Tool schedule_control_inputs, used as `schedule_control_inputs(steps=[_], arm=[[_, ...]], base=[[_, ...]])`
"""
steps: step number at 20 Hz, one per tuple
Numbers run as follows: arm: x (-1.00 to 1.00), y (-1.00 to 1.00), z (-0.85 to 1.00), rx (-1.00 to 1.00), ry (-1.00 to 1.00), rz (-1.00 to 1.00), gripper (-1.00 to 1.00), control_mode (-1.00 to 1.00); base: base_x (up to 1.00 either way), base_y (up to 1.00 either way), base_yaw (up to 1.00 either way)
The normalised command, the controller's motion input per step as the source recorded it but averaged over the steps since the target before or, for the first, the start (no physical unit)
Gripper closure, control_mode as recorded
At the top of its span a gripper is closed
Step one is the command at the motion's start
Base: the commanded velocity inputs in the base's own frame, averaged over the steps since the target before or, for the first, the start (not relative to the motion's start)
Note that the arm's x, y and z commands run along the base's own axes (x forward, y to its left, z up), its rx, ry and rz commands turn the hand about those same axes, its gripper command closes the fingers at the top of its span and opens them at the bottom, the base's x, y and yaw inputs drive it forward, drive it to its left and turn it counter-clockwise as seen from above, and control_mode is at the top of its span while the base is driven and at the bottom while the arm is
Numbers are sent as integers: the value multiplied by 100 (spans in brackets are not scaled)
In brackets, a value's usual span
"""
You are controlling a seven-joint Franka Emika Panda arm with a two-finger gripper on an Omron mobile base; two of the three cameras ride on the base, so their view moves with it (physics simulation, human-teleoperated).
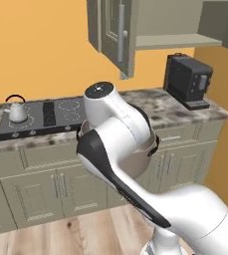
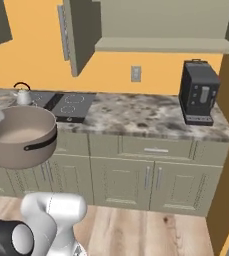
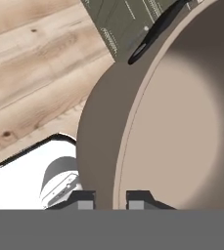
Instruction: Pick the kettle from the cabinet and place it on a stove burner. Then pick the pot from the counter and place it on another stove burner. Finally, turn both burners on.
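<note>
Pot: wide, deep tan-grey metal pot (image 2: 21,137) with a dark side handle, held up in the air in front of the olive-grey lower cupboards, off the worktop; upright and roughly level in the right base view. The hand view looks down past its rim (image 3: 133,127) into a bare interior, wooden floor beneath it.
Gripper: two-finger gripper (image 3: 110,201) at the pot's rim, one dark fingertip (image 3: 85,201) outside the wall, the other inside; jaws drawn nearly together and clamped on the thin wall, carrying the pot.
Kettle: small rounded silver-grey kettle (image 1: 17,110) with a tall black hoop handle, standing upright on the left part of the cooktop, over a white ring.
Cooktop: flat dark grey cooktop (image 1: 60,119) set into the worktop, vent grille down its middle; two thin white ring burners (image 1: 69,105) right of the grille in the left base view, bare.
Counter: speckled brown, grey and beige granite worktop (image 2: 136,117) over olive-grey drawer fronts.
Wall unit: olive-grey unit with an open door and a long flat shelf board (image 2: 166,46), above the worktop.
Coffee machine: boxy black coffee machine (image 2: 199,92), on the worktop's right end, well apart from the cooktop.
Wall: orange, with a small grey socket plate (image 2: 135,73) below the shelf.
</note>
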Motion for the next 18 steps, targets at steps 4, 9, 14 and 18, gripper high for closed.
schedule_control_inputs(steps=[4,9,14,18], arm=[[0,0,0,0,0,0,100,100],[0,0,0,0,0,0,100,100],[0,0,0,0,0,0,100,100],[0,0,0,0,0,0,100,100]], base=[[74,43,0],[82,49,-3],[69,66,-7],[62,57,-6]])
